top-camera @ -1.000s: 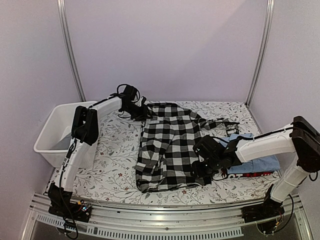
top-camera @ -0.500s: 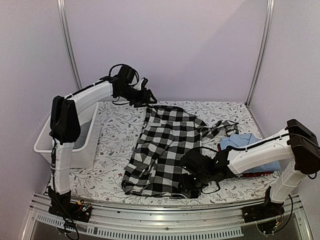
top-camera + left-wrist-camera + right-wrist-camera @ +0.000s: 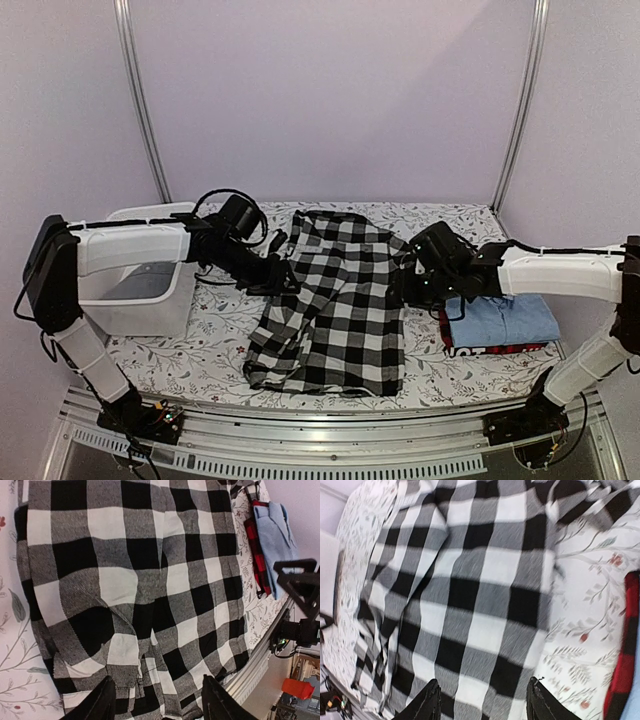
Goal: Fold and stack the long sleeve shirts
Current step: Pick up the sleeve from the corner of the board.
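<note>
The black-and-white checked shirt (image 3: 335, 305) lies spread lengthwise in the middle of the table, its hem near the front edge. My left gripper (image 3: 282, 276) is open and empty over its left edge; in the left wrist view the open gripper (image 3: 160, 702) hovers above the checked cloth (image 3: 125, 580). My right gripper (image 3: 405, 288) is open and empty over the shirt's right edge; in the right wrist view the gripper (image 3: 482, 702) hangs over the cloth (image 3: 480, 595). The light blue collared shirt (image 3: 510, 320) lies folded on the red-and-black one (image 3: 490, 350) at the right.
A white plastic tub (image 3: 135, 300) stands at the table's left side, behind my left arm. The floral tablecloth (image 3: 200, 350) shows around the shirts. A dark sleeve (image 3: 440, 247) trails from the checked shirt toward the back right. The metal rail (image 3: 320, 425) runs along the front.
My left arm swung from the far back down to the checked shirt's left edge. My right arm moved from the shirt's near hem up to its right edge. The shirt now lies flatter.
</note>
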{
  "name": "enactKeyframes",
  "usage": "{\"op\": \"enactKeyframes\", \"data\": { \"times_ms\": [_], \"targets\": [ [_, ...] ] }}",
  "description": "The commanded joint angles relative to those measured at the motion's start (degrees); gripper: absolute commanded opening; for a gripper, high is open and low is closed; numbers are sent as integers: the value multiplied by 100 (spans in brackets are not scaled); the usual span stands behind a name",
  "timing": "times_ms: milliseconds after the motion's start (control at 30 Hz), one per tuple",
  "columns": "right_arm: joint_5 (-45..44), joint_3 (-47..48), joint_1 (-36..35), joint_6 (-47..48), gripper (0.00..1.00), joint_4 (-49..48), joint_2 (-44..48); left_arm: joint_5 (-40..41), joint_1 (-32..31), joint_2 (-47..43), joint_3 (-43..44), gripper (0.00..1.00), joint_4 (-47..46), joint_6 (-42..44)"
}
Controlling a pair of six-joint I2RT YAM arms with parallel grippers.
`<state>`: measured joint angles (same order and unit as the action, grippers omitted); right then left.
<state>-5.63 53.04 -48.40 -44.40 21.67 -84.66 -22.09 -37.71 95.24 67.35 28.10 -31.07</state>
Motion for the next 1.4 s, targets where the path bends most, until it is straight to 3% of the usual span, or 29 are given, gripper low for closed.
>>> {"op": "enactKeyframes", "data": {
  "times_ms": [0, 167, 500, 833, 1200, 1300, 1367],
  "targets": [
    [-65, 220, 1096, 637, 58, -379, 154, 148, -536, -91, -402, 58, -561, -258],
    [-69, 373, 2169, 1010, 66, -657, -98, 197, -875, 66, -639, 57, -597, -316],
    [1158, 167, 3907, 729, 75, -2031, -695, 198, -910, 36, -685, 56, -627, -285],
    [1611, 284, 4456, -23, 70, -2747, -1492, 231, -905, -34, -525, 56, -563, -242],
    [1948, 582, 4776, -621, 49, -3309, -2335, 322, -905, -261, -436, 56, -425, -218],
    [1988, 780, 4771, -644, 34, -3316, -2531, 374, -896, -323, -395, 56, -361, -207],
    [2061, 902, 4770, -612, 15, -3349, -2592, 399, -900, -375, -382, 56, -329, -207]
  ]
}}
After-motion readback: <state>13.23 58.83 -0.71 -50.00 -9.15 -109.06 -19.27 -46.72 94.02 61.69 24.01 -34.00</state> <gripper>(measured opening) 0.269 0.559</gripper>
